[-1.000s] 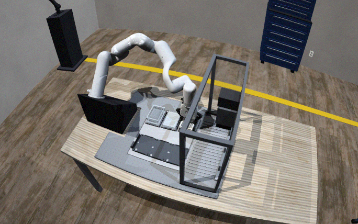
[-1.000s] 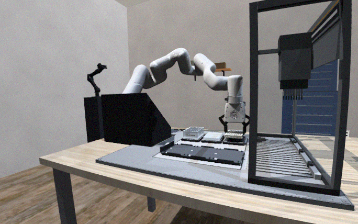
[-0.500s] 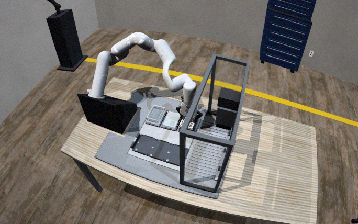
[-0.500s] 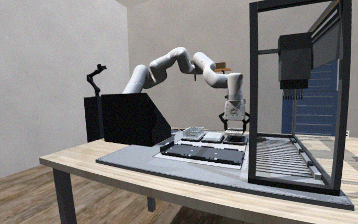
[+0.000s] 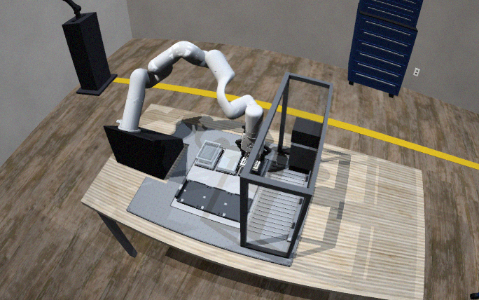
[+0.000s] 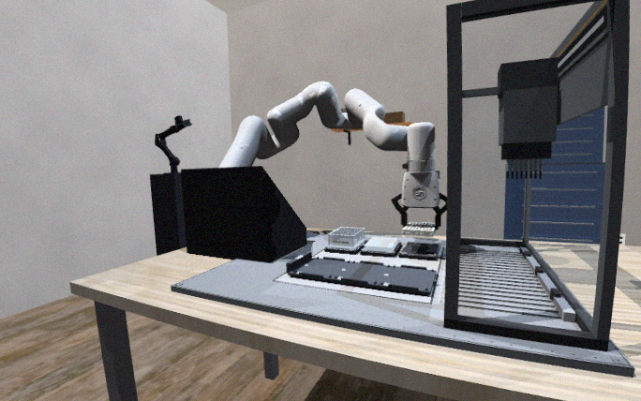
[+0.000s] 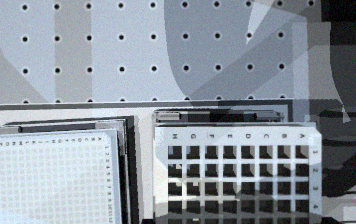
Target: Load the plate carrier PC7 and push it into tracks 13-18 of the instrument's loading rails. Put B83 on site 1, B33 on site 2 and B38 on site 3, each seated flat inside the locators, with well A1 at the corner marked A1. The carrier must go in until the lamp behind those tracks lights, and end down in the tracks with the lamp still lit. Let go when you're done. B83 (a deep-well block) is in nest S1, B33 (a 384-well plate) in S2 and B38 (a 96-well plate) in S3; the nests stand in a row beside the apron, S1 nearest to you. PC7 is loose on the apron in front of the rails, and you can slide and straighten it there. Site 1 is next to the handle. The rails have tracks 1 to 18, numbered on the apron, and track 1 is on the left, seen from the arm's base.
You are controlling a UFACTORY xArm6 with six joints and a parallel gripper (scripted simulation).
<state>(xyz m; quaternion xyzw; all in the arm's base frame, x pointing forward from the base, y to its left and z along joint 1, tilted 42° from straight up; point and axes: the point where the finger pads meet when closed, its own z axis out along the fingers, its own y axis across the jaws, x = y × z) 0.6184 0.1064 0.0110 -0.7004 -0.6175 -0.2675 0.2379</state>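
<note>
It is a laboratory workroom: a wooden bench (image 5: 370,226) carries a framed instrument (image 6: 454,141) with rails and a pipetting head (image 6: 527,109), well plates (image 6: 346,236), beside a blue drawer cabinet (image 5: 383,42).

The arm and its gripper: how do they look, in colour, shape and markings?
The arm has smooth, white, rounded tube-like links and rises from a black slanted base housing. The gripper has a light grey body with a round dark logo and black linkage fingers. No loose cables are visible.
</note>
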